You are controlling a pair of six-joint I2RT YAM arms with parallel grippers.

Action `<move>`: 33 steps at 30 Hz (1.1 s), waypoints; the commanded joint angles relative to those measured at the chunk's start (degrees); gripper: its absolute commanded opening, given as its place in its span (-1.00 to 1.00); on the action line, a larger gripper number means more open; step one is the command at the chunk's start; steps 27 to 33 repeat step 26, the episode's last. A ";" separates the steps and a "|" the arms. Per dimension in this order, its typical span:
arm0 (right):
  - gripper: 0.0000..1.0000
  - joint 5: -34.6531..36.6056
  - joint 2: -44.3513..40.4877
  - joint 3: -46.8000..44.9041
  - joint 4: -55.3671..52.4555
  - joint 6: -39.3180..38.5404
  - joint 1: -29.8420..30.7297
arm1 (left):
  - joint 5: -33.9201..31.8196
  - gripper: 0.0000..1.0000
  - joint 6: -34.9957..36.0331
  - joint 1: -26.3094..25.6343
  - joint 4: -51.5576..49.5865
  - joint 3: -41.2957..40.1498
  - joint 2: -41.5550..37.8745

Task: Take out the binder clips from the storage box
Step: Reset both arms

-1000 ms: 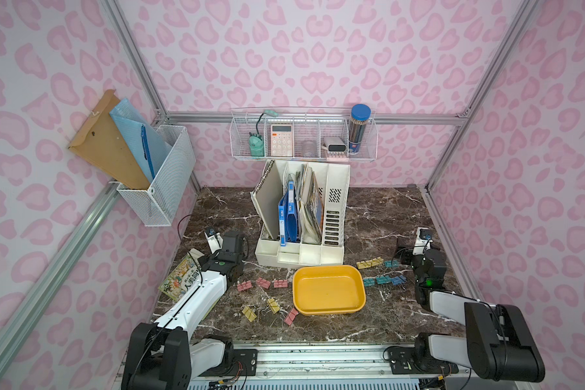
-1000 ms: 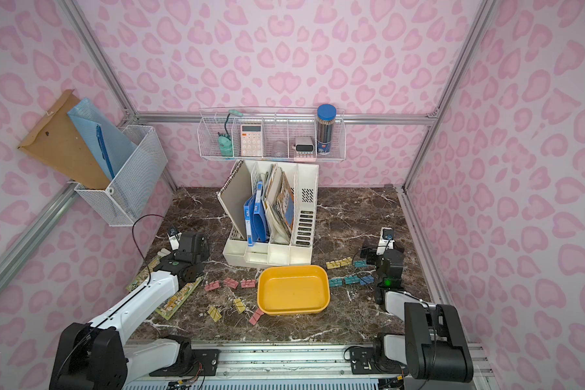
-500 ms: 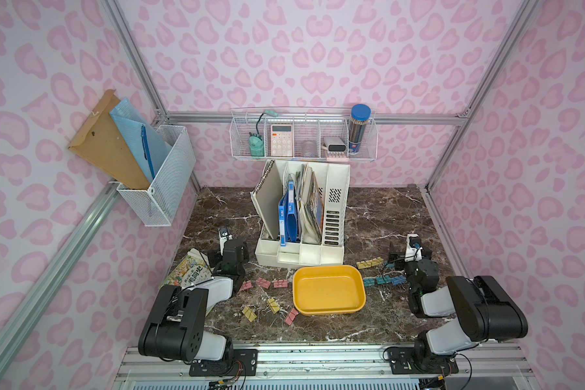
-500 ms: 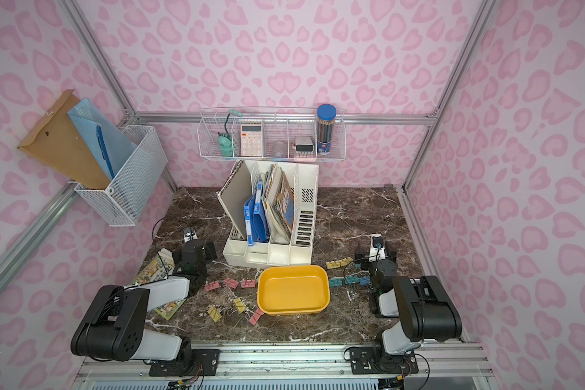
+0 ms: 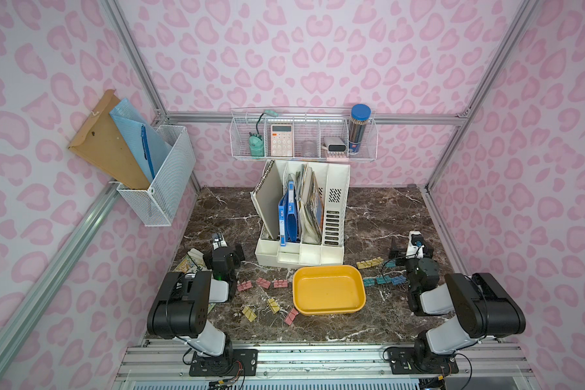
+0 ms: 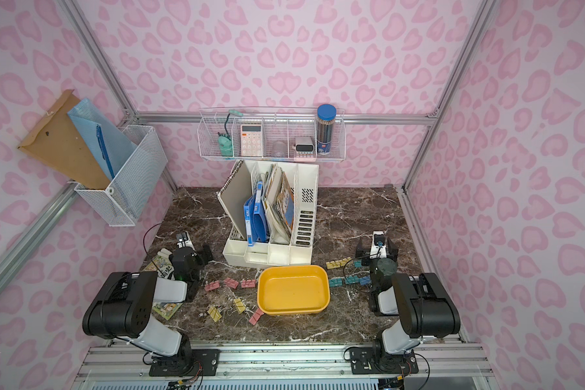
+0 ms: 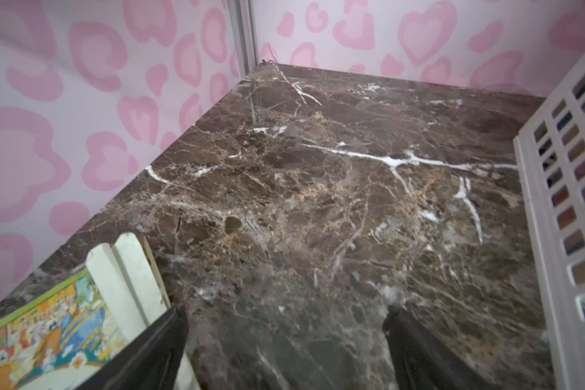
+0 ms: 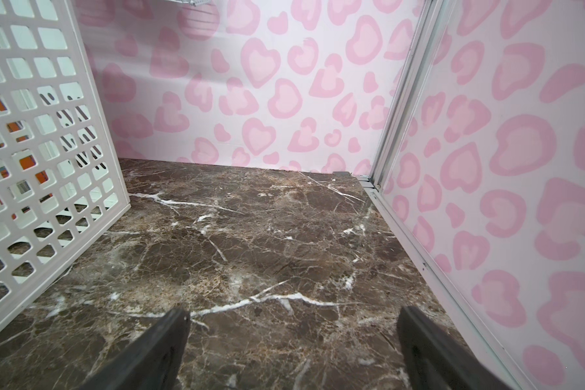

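Note:
The storage box [image 5: 328,289], a shallow yellow tray, sits at the front centre in both top views [image 6: 293,291] with nothing visible inside. Binder clips lie on the marble around it. Pink ones [image 5: 263,283] and yellow ones [image 5: 273,305] lie to its left. Yellow [image 5: 370,262] and teal ones [image 5: 384,280] lie to its right. My left gripper [image 5: 223,255] is open, low over bare marble left of the clips [image 7: 286,310]. My right gripper [image 5: 411,250] is open too, just behind the teal clips, with only marble between its fingers [image 8: 294,310].
A tall cream file organiser [image 5: 301,216] stands right behind the tray, and its perforated walls show in both wrist views [image 7: 571,202] [image 8: 41,152]. A colourful booklet [image 5: 190,263] lies under the left arm. Wire baskets [image 5: 303,138] [image 5: 159,182] hang on the walls.
The left gripper has come down and shifted a little, and the right one has barely moved. The grippers stay open, and the tray and clips have not moved.

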 commanded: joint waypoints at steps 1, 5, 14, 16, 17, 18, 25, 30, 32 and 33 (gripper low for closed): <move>1.00 1.14 0.12 0.03 1.64 0.68 -0.01 | 3.73 0.96 -2.77 1.63 -3.67 2.13 -1.04; 1.00 1.06 0.10 0.11 1.39 0.77 -0.01 | 3.96 0.99 -3.09 1.92 -3.80 2.17 -1.07; 1.00 -0.07 0.07 1.56 -1.20 1.66 -0.94 | 3.48 0.99 -3.94 1.50 -9.19 3.67 -2.64; 1.00 -2.11 0.03 2.45 -3.05 2.59 -2.16 | 3.58 0.99 -4.00 1.50 -10.02 3.86 -2.80; 1.00 -3.14 0.07 2.56 -3.44 2.79 -2.63 | 3.50 0.99 -3.94 1.52 -9.52 3.86 -2.61; 1.00 -3.50 0.03 2.72 -3.71 2.87 -2.78 | 3.55 0.99 -3.97 1.54 -10.11 3.93 -2.80; 1.00 -3.60 0.08 2.75 -3.69 2.88 -2.79 | 4.02 0.99 -4.09 1.70 -10.38 4.32 -2.46; 1.00 -3.53 0.06 2.76 -3.71 2.88 -2.76 | 4.09 0.99 -4.00 1.66 -10.23 4.06 -2.73; 1.00 -3.53 0.06 2.76 -3.71 2.88 -2.76 | 4.09 0.99 -4.00 1.66 -10.23 4.06 -2.73; 1.00 -3.53 0.06 2.76 -3.71 2.88 -2.76 | 4.09 0.99 -4.00 1.66 -10.23 4.06 -2.73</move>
